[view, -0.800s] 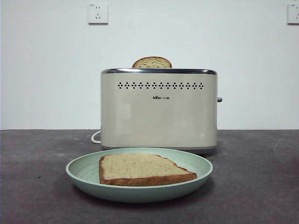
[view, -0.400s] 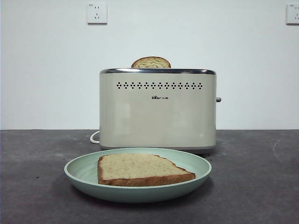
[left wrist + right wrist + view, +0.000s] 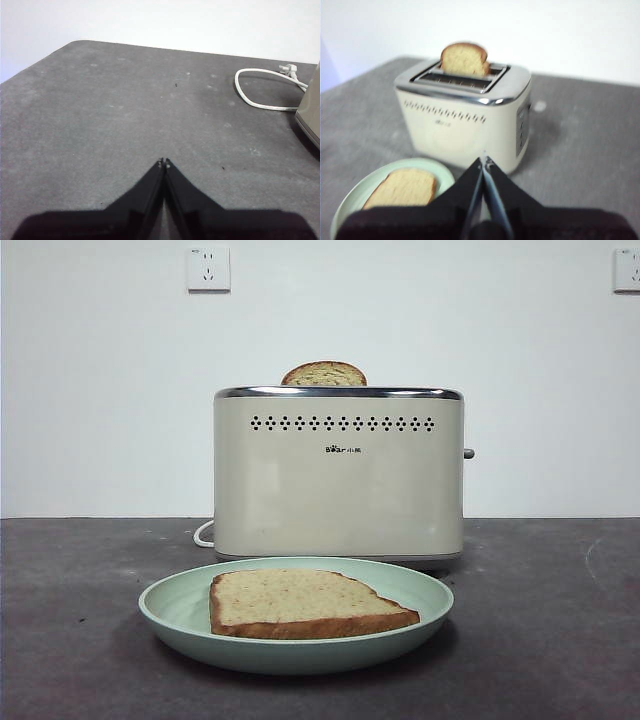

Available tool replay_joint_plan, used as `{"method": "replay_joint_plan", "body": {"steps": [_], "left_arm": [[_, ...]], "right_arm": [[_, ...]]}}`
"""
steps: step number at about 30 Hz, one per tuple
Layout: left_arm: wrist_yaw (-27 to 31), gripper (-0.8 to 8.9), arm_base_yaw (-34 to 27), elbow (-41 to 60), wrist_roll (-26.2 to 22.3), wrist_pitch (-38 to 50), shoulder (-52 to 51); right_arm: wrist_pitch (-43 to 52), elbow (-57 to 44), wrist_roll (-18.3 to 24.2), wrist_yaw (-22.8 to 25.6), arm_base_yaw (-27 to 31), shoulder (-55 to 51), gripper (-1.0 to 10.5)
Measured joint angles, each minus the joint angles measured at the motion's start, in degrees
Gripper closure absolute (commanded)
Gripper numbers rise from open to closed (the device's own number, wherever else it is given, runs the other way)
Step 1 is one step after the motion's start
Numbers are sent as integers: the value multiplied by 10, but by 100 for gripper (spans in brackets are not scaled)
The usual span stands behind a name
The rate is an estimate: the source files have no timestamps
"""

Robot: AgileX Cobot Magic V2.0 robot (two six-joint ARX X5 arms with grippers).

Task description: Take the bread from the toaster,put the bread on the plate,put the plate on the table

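With both the left gripper and right gripper closed and empty, that bread on the plate looks light and crumbly, best pinched gently at its crust.

A flat speckled brown bread slice lies in the pale mint-green plate, which rests on the dark grey worktop just before the upright cream toaster.
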State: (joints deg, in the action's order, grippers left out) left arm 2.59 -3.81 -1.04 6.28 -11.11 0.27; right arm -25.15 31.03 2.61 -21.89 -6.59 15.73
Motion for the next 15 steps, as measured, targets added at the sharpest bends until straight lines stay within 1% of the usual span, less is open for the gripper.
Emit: {"method": "replay_joint_plan", "body": {"steps": [2,4,10,12,15], "left_arm": [[0,817,0,0,0,0,0],[0,817,0,0,0,0,0],[0,817,0,0,0,0,0],[0,817,0,0,0,0,0],[0,817,0,0,0,0,0]], "right_arm": [[67,-57,-9,13,1,-25,946],[115,-108,-21,43,1,-47,946],[165,-211,-48,120,2,-96,946],[172,-235,-52,130,2,-112,946],[174,-262,-54,131,2,-135,946]]}}
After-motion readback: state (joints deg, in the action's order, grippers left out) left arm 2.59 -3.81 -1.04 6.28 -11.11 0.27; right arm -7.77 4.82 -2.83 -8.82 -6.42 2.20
